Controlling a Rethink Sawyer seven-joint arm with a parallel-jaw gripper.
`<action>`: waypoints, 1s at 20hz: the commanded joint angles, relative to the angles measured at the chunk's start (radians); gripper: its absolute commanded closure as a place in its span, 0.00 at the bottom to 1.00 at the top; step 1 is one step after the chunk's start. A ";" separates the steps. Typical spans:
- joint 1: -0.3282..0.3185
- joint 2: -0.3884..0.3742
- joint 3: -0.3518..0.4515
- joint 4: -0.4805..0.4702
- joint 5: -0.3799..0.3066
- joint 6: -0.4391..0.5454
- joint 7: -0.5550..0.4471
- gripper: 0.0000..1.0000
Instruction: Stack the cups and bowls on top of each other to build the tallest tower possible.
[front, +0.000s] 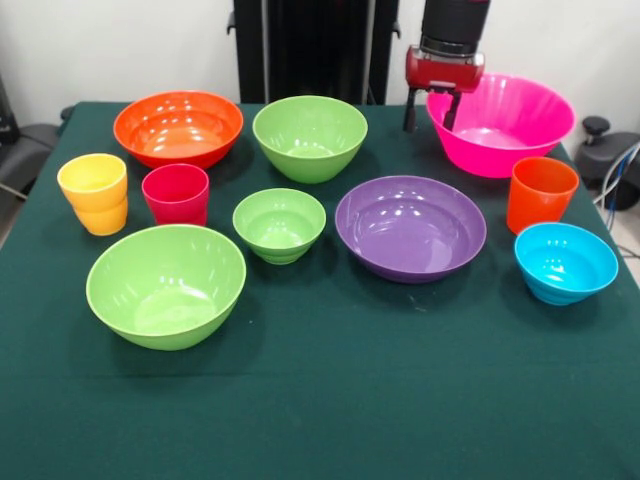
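My gripper (431, 115) hangs at the back right over the left rim of the large hot pink bowl (510, 125). Its fingers are apart, one outside the rim and one inside the bowl. All pieces stand apart on the cloth. The wide orange bowl (178, 128) and a large lime green bowl (310, 137) are at the back. The yellow cup (94, 193), red cup (176, 194), small green bowl (279, 224), wide purple bowl (410, 227) and orange cup (541, 194) are in the middle. Another large green bowl (166, 285) is at the front left, and the small sky blue bowl (565, 262) is at the right.
The table is covered by a dark green cloth (330, 400). The robot's black pedestal (310, 50) stands behind the far edge. Black equipment and cables (610, 160) lie off the table's right side.
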 joint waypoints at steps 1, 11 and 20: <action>0.010 0.063 0.056 -0.116 0.026 0.009 0.136 0.00; 0.008 0.067 0.065 -0.115 0.038 0.011 0.153 1.00; -0.009 0.055 0.077 -0.109 0.023 0.014 0.152 1.00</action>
